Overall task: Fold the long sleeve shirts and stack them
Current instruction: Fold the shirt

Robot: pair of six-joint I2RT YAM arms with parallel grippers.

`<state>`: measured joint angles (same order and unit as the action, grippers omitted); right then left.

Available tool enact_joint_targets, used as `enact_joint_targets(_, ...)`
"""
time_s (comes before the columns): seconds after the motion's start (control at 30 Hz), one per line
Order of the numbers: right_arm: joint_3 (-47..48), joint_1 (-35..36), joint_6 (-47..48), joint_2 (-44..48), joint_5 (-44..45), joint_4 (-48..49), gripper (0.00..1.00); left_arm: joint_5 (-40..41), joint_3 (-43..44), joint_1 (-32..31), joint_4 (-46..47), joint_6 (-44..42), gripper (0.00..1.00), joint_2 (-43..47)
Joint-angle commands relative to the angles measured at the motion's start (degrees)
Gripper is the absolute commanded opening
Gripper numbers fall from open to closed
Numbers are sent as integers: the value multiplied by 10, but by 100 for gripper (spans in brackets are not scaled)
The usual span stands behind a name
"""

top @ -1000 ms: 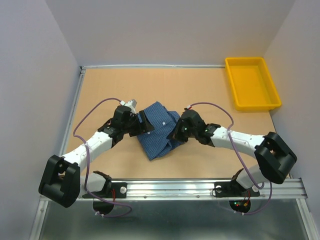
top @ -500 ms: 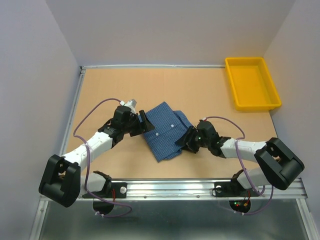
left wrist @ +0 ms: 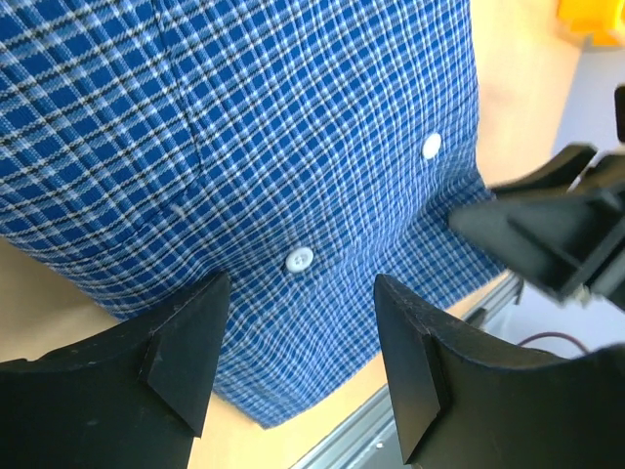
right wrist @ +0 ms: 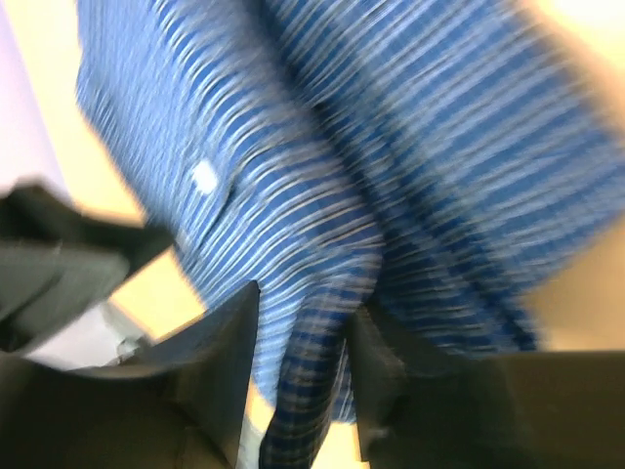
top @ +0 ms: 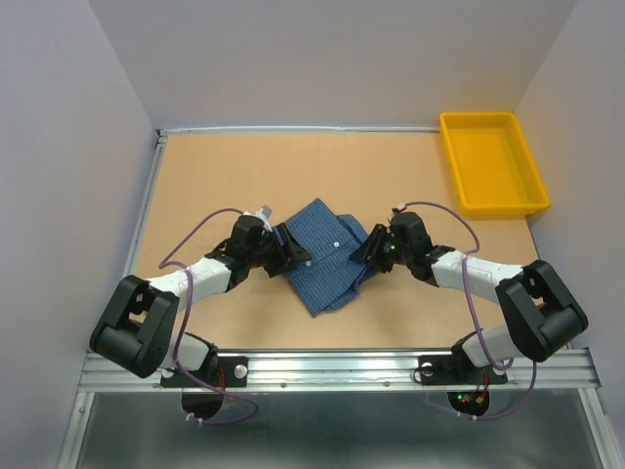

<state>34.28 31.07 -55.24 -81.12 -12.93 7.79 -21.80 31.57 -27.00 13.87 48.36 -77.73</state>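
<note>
The long sleeve shirt (top: 327,256), blue check with white buttons, lies bunched in a rough fold mid-table between both arms. My left gripper (top: 291,252) hovers open at its left edge. In the left wrist view the cloth (left wrist: 293,147) fills the frame, and the gripper (left wrist: 298,362) holds nothing between its fingers (left wrist: 186,342). My right gripper (top: 366,250) is at the shirt's right edge. The right wrist view is blurred. There the gripper (right wrist: 303,371) stands open astride a raised fold of the shirt (right wrist: 322,147), which touches its right finger (right wrist: 391,381).
A yellow bin (top: 491,161) stands at the table's back right corner. Bare tan tabletop (top: 244,176) surrounds the shirt. A metal rail (top: 342,366) runs along the near edge. Grey walls close in the left, back and right sides.
The right gripper, earlier shut at the shirt's right side, has opened, swung toward the near edge, then come back to that side. The shirt lies flatter. The left gripper has shifted slightly right.
</note>
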Motion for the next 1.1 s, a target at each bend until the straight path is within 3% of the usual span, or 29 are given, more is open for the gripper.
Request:
enact_joint_targets(0.0, 60, -51, 72, -18, -26, -32, 36, 2, -24, -3, 56, 48, 72, 57)
enact_joint_targets(0.2, 38, -106, 103, -33, -61, -36, 19, 18, 39, -2, 10, -13, 73, 71)
enact_joint_targets(0.4, 25, -141, 152, -63, -77, -20, 1, 3, 143, 21, -23, -105, 73, -3)
enact_joint_targets(0.5, 43, -144, 184, -69, -62, -23, 0, -17, 221, 27, -52, -159, 73, -71)
enact_joint_targets(0.77, 92, -144, 265, -121, -71, -33, 13, -106, 390, 25, -54, -194, 73, -275)
enact_joint_targets(0.93, 119, -143, 289, -104, -55, -66, 18, -107, 422, 26, -25, -187, 72, -331)
enact_joint_targets(1.03, 141, -143, 296, -79, -42, -97, 29, -67, 421, 37, -24, -169, 72, -348)
enact_joint_targets(1.07, 147, -143, 296, -72, -37, -111, 37, -58, 405, 50, -20, -145, 71, -350)
